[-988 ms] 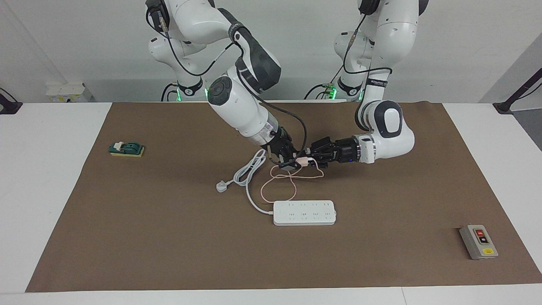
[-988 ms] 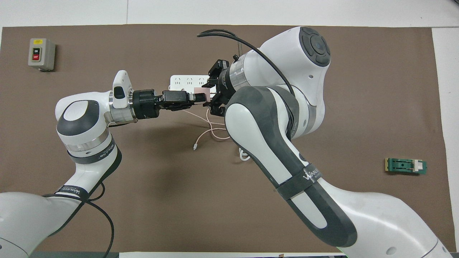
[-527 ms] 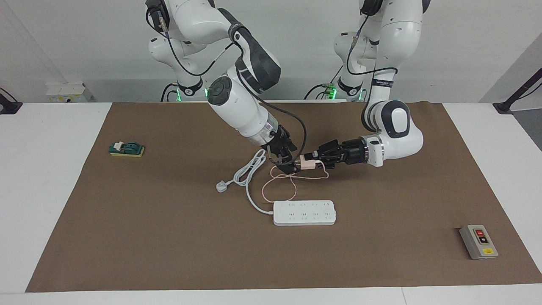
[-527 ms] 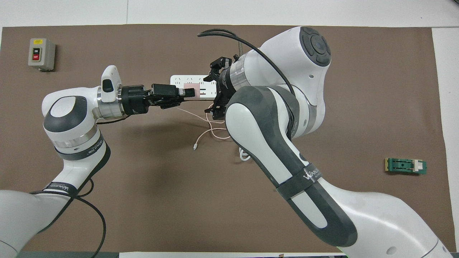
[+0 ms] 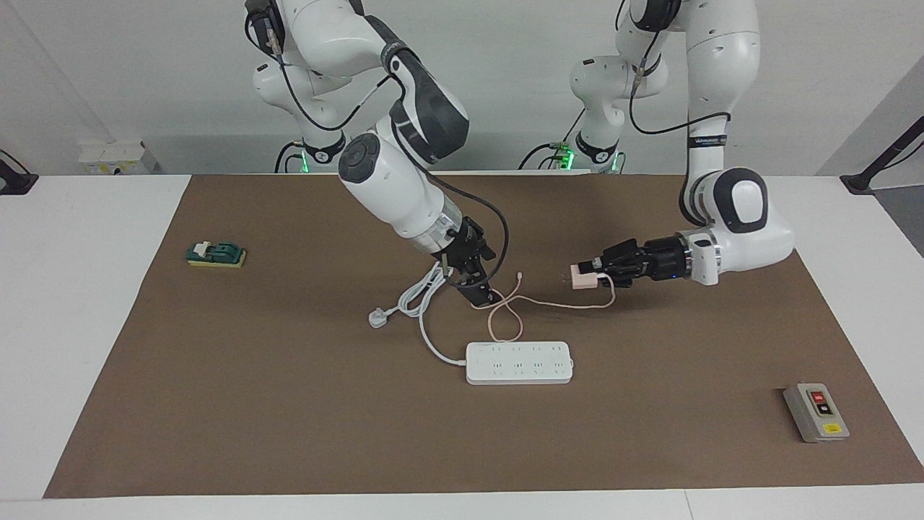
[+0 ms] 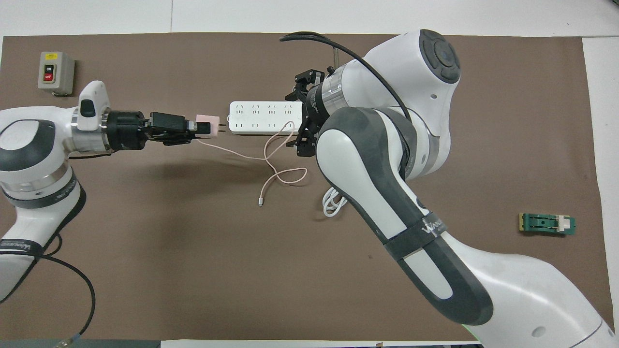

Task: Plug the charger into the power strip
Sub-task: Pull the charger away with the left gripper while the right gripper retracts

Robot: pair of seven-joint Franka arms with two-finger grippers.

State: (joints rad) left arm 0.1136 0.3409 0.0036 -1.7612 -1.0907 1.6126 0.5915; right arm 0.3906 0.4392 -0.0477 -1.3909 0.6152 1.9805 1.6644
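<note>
The pale-pink charger [image 5: 582,278] [image 6: 207,121] is held in the air by my left gripper [image 5: 596,273] [image 6: 197,127], which is shut on it; its prongs point toward the right arm's end. Its thin pink cable [image 5: 505,318] [image 6: 275,162] trails down onto the mat and loops, ending in a tiny white connector [image 6: 261,203]. The white power strip [image 5: 520,362] [image 6: 261,117] lies flat on the brown mat, farther from the robots than the loop. My right gripper [image 5: 482,292] [image 6: 297,114] is open and empty, high above the mat.
The strip's thick white cord [image 5: 426,292] [image 6: 333,203] curls to a white three-pin plug [image 5: 377,317]. A grey box with red and black buttons [image 5: 816,412] [image 6: 55,72] sits toward the left arm's end. A green block [image 5: 215,253] [image 6: 546,224] lies toward the right arm's end.
My right gripper let go of the charger and opened. My left gripper pulled the charger away toward the left arm's end, dragging the cable with it.
</note>
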